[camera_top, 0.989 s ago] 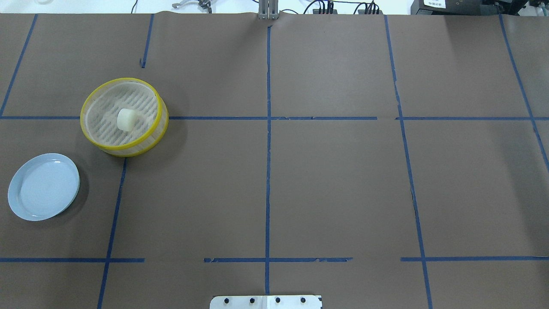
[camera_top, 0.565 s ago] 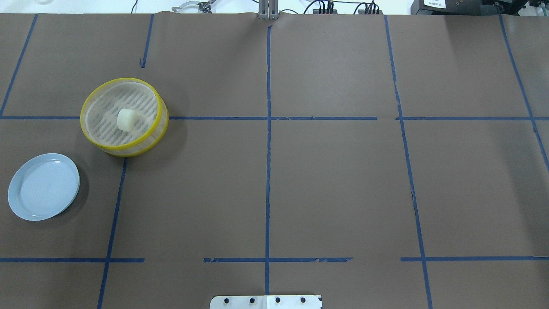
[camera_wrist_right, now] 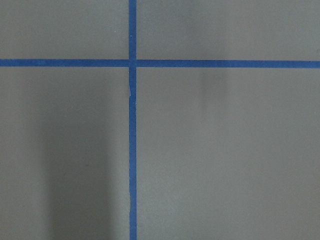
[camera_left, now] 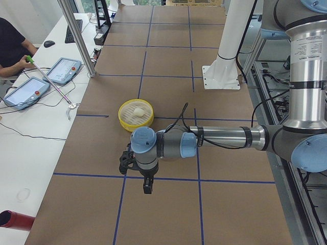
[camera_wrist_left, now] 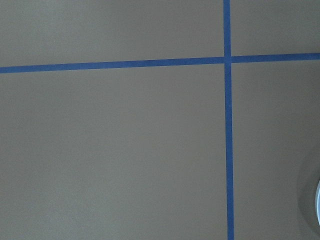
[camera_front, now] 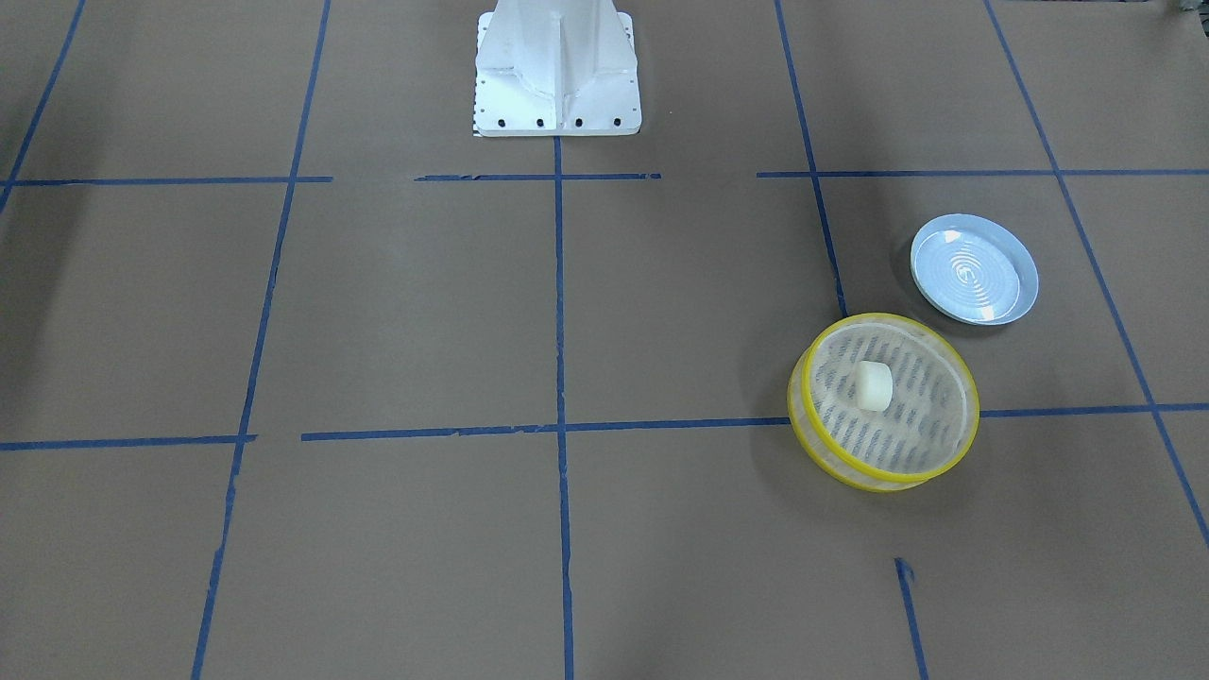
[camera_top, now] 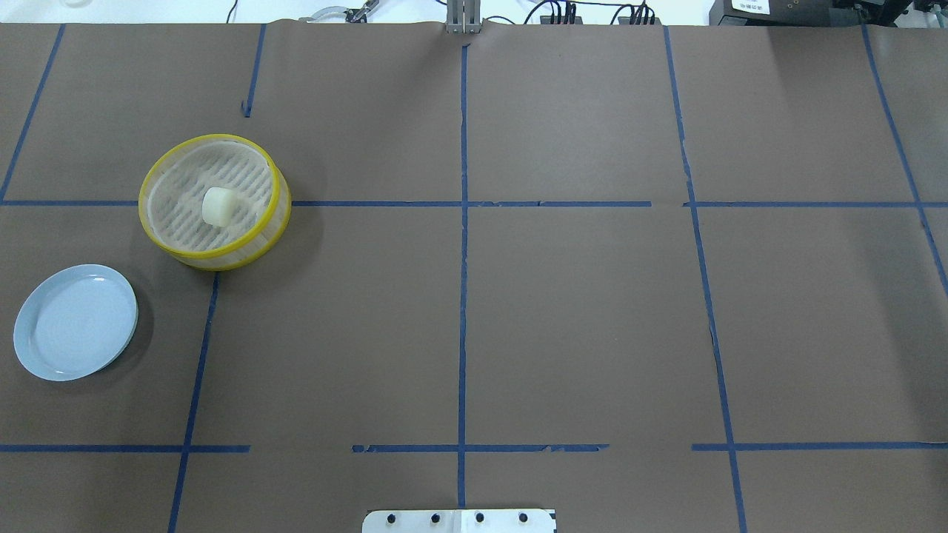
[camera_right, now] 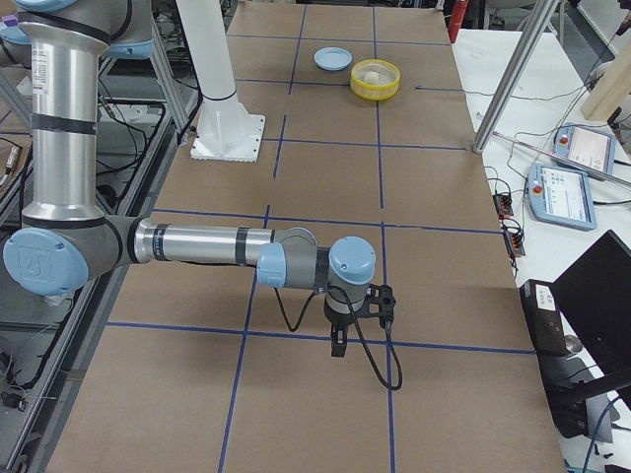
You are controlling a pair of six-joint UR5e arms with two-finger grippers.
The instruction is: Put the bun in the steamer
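Note:
The cream-white bun (camera_top: pixel 217 206) lies on the slatted floor of the yellow-rimmed steamer (camera_top: pixel 211 138), near its middle, at the table's left. It also shows in the front view, bun (camera_front: pixel 874 385) inside the steamer (camera_front: pixel 883 319). No gripper shows in the overhead or front view. In the exterior left view my left gripper (camera_left: pixel 147 186) hangs over bare table, well short of the steamer (camera_left: pixel 122 116). In the exterior right view my right gripper (camera_right: pixel 338 345) hangs over bare table, far from the steamer (camera_right: pixel 376 94). I cannot tell whether either is open or shut.
A pale blue ridged plate (camera_top: pixel 74 323) lies empty, nearer the robot and left of the steamer; its edge shows in the left wrist view (camera_wrist_left: pixel 318 200). A white post stands at the middle of the table's near edge. An operator's grabber stick (camera_left: pixel 51 84) reaches toward the table's far edge.
The bun, steamer and plate have not moved. The grabber tip beyond the table's far edge has shifted a little.

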